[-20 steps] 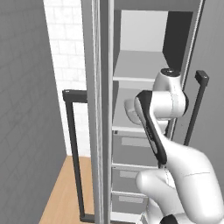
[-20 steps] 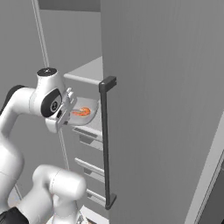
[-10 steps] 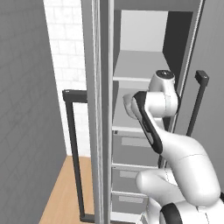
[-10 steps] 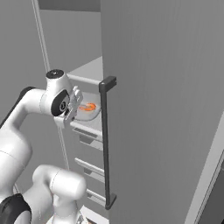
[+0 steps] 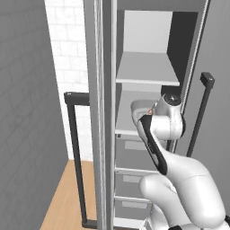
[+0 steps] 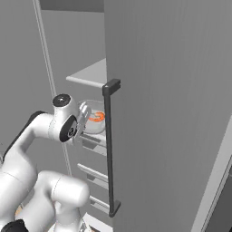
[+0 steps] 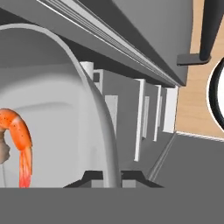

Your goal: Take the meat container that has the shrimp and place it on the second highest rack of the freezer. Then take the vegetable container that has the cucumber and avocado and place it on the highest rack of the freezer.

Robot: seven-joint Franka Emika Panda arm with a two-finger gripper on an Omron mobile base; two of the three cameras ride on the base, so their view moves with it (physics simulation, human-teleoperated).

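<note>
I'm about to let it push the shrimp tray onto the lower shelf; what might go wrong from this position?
1. The end effector pinches only the thin rim of the meat container, so a bump could tip it and spill the shrimp.
2. In the right base view the tray sits close beside the door's black handle and may clip it.
3. The highest rack hangs just above, so lifting could strike it.

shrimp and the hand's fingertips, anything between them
Just open space inside the meat container, whose rim wall the shut hand pinches; the shrimp lies on the tray floor, per the hand view.
</note>
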